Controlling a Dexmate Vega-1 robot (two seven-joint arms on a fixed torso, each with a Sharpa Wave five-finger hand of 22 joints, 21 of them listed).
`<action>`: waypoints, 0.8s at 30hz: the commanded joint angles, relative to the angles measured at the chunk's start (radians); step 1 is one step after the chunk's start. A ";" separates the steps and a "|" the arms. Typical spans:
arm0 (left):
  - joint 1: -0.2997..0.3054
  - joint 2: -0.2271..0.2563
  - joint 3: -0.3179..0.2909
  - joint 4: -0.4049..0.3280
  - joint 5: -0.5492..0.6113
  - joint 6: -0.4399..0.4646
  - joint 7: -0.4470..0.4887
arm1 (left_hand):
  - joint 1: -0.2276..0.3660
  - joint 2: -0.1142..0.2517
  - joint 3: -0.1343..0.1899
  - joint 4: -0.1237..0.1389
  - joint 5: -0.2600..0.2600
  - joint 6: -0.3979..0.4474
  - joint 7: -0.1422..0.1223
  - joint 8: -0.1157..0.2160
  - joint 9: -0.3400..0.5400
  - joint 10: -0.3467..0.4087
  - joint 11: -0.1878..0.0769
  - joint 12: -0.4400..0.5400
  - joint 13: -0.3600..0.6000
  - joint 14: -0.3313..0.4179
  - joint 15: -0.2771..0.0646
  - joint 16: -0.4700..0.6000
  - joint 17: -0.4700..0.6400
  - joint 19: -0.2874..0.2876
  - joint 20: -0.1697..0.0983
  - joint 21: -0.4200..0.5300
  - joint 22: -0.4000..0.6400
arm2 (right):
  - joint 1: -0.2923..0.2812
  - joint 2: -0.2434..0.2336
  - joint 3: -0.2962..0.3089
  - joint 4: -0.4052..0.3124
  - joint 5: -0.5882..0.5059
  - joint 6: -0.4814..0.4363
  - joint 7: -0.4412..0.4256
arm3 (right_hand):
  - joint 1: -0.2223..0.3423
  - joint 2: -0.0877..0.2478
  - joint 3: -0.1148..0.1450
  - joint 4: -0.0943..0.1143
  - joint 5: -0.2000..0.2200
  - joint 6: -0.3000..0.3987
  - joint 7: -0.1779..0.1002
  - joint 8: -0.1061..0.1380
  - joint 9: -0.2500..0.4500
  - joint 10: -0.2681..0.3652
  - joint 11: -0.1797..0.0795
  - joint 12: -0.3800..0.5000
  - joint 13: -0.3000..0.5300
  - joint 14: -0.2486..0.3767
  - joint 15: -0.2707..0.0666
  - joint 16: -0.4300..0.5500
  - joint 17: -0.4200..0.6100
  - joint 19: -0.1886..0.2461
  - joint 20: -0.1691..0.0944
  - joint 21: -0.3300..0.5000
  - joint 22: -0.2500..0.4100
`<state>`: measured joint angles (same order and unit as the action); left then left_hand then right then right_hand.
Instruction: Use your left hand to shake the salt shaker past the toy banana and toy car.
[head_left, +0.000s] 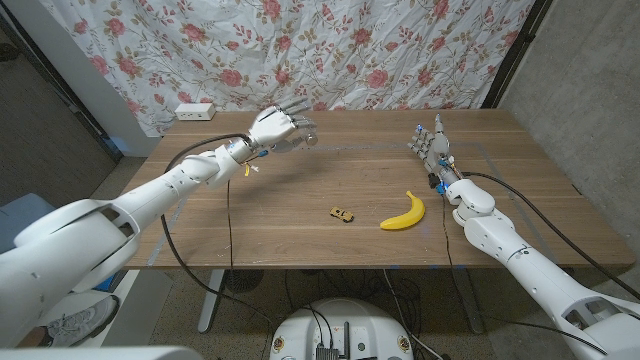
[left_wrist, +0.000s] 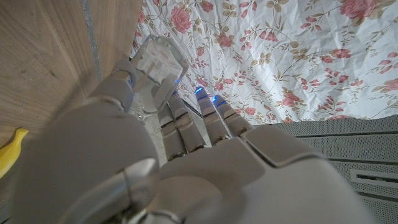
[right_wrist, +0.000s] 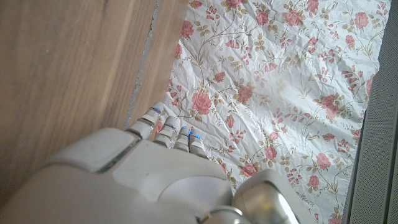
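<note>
Salt shaker (head_left: 305, 138) is up off the table (head_left: 300, 245) in my left hand (head_left: 275, 126), pinched at the fingertips over the far side of the wood, just in front of the floral curtain (head_left: 330, 50). From the left wrist cam its clear body (left_wrist: 158, 62) pokes out past the thumb and fingers. Toy car (head_left: 342, 213) and toy banana (head_left: 404, 212) lie near each other, well apart from the shaker, closer to me. My right hand (head_left: 430, 145) holds nothing, fingers loosely apart at the table's right side.
</note>
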<state>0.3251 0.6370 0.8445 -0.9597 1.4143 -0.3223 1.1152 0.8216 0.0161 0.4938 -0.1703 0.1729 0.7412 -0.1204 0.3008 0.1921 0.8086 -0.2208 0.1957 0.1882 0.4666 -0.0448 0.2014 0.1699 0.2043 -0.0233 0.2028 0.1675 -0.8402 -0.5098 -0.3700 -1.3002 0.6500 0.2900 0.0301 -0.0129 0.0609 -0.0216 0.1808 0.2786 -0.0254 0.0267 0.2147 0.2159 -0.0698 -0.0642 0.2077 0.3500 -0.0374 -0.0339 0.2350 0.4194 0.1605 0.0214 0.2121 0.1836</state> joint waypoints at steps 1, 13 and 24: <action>-0.003 0.014 0.016 -0.015 0.078 0.054 0.002 | 0.002 0.012 -0.008 -0.001 0.006 0.057 -0.067 0.000 0.002 -0.004 -0.005 -0.001 0.006 0.009 -0.152 -0.003 0.006 0.011 -0.002 -0.005 0.003 | 0.000 0.000 0.000 0.000 0.000 0.000 0.000 | -0.006 0.099 -0.001 0.006 0.007 -0.001 0.009 0.003 0.004 -0.007 0.000 0.007 0.003 -0.007 -0.036 0.004 0.006 0.008 -0.001 0.006 0.005; -0.040 0.046 0.123 -0.032 0.112 0.144 0.002 | 0.006 0.015 -0.013 -0.003 0.007 0.059 -0.074 -0.004 0.003 -0.010 -0.005 -0.003 0.005 0.013 -0.156 -0.003 0.006 0.013 -0.005 -0.006 0.003 | 0.000 0.000 0.000 0.000 0.000 0.000 0.000 | -0.006 0.099 -0.001 0.006 0.006 -0.001 0.009 0.003 0.004 -0.007 0.000 0.007 0.003 -0.006 -0.036 0.004 0.006 0.007 0.000 0.006 0.005; -0.053 0.080 0.199 -0.075 0.124 0.235 0.002 | 0.012 0.018 -0.016 -0.004 0.007 0.062 -0.078 -0.006 0.004 -0.012 -0.005 -0.003 0.005 0.015 -0.158 -0.004 0.007 0.011 -0.005 -0.008 0.003 | 0.000 0.000 0.000 0.000 0.000 0.000 0.000 | -0.006 0.099 -0.001 0.006 0.006 -0.001 0.008 0.004 0.004 -0.005 0.001 0.007 0.003 -0.006 -0.035 0.004 0.005 0.007 0.000 0.006 0.005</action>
<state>0.2870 0.6885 0.9726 -1.0027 1.5226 -0.1700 1.1173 0.8319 0.0257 0.4787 -0.1746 0.1728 0.7341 -0.1276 0.2901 0.1936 0.7995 -0.2232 0.1925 0.1886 0.4701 -0.0483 0.2014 0.1748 0.2079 -0.0270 0.1951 0.1676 -0.8400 -0.5097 -0.3702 -1.2997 0.6499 0.2906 0.0299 -0.0129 0.0609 -0.0216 0.1808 0.2786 -0.0254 0.0267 0.2147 0.2159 -0.0698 -0.0642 0.2077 0.3500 -0.0374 -0.0339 0.2350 0.4194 0.1605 0.0214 0.2121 0.1836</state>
